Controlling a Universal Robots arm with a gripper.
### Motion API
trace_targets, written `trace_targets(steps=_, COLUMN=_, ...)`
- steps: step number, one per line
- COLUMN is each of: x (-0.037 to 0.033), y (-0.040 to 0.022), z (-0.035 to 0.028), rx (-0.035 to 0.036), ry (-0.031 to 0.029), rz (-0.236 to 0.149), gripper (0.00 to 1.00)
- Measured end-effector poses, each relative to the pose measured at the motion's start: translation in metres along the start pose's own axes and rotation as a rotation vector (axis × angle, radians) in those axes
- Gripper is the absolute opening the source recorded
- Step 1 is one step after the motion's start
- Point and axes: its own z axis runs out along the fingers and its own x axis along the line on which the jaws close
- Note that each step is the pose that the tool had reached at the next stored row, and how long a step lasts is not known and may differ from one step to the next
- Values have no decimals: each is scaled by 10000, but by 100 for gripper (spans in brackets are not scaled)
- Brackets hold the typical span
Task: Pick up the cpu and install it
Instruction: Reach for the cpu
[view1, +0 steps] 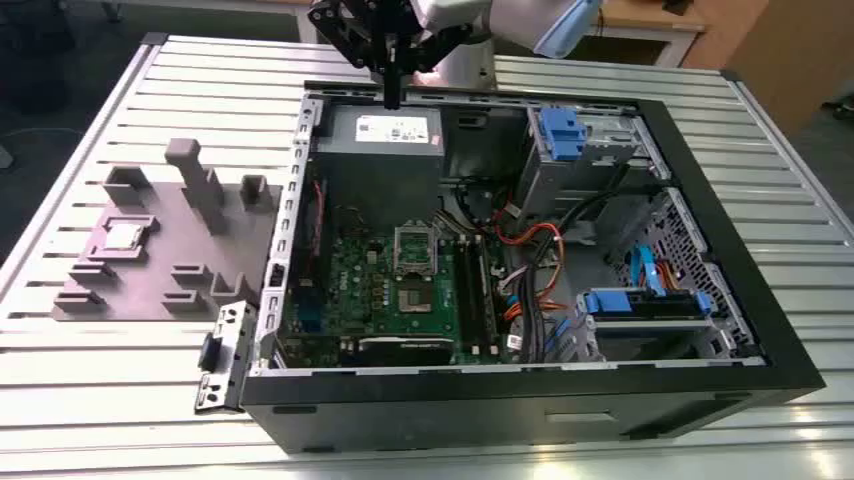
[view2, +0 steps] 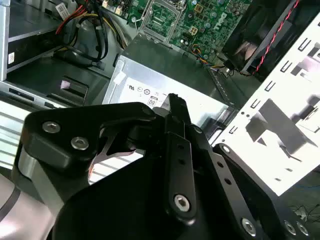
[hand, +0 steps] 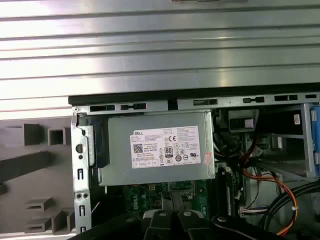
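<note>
The cpu (view1: 123, 236) lies flat on the grey fixture block (view1: 167, 285), which rests on the slatted metal counter (view1: 107, 400) at the exterior view's left of the open computer case (view1: 534, 405). The pincer (view1: 392, 98) hangs well apart from it, above the grey power supply (view1: 380, 128) at the case's far end. Its fingers (view2: 175, 107) are drawn narrow against each other with nothing between them, while the motherboard (view1: 360, 285) and its socket frame (view1: 415, 250) lie below, inside the case.
</note>
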Motion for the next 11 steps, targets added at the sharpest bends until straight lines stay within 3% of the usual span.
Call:
trace_targets(steps=2, x=15, y=-1, z=7, rx=2, ry=22, rz=1, gripper=11)
trace_targets(steps=3, x=27, y=-3, z=24, rx=7, ry=94, rz=4, gripper=11)
trace_targets(steps=11, x=59, y=-6, z=23, rx=7, ry=94, rz=4, gripper=11)
